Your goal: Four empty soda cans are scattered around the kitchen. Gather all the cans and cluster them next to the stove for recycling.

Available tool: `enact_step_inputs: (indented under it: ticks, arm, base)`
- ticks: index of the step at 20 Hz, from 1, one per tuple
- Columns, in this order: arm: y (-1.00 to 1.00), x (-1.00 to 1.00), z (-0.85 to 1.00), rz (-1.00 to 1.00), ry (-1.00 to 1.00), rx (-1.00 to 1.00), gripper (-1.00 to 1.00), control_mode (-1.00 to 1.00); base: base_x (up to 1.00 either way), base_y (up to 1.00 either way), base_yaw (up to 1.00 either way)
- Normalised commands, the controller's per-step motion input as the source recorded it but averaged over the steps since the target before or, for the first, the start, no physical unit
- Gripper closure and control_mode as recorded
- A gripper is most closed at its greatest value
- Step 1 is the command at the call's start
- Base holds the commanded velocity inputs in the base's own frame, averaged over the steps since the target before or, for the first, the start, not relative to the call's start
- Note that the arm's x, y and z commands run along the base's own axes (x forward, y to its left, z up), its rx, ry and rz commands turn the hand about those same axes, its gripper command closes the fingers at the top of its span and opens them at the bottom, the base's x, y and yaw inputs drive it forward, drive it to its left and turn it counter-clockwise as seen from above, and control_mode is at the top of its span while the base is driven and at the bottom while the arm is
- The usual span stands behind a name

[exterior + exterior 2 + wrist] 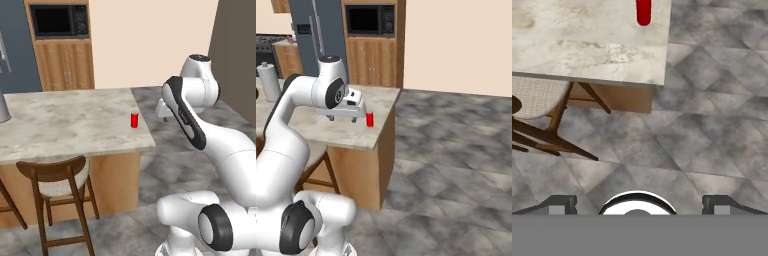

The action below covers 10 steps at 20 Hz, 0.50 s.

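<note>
— Where do we stand with the red can [134, 120]?

— It's upright near the corner of the marble surface [60, 125]. Our claw [344, 119] hangs spread and empty well short of it, over the floor and higher than the can, fingers pointing down.

— So which way do we go?

— Forward toward the can, whose long axis is vertical. We'd watch the surface edge; the wooden chair [57, 182] sits below, clear of us.

Red can [644, 12] far ahead of my gripper [639, 204]: its top is cut off by pic edge. My arm hides the far end of my hand in left base view. Stove [267, 44] way off, half cut off.
</note>
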Motion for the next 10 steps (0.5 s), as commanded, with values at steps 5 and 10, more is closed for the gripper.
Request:
enact_step_inputs:
  ticks: [5, 10]
  arm:
    - [0.00, 0.00, 0.00, 0.00, 0.00, 0.00, -1.00, 1.00]
    - [0.00, 0.00, 0.00, 0.00, 0.00, 0.00, -1.00, 1.00]
  base:
    - [0.51, 0.00, 0.00]
    - [0.48, 0.00, 0.00]
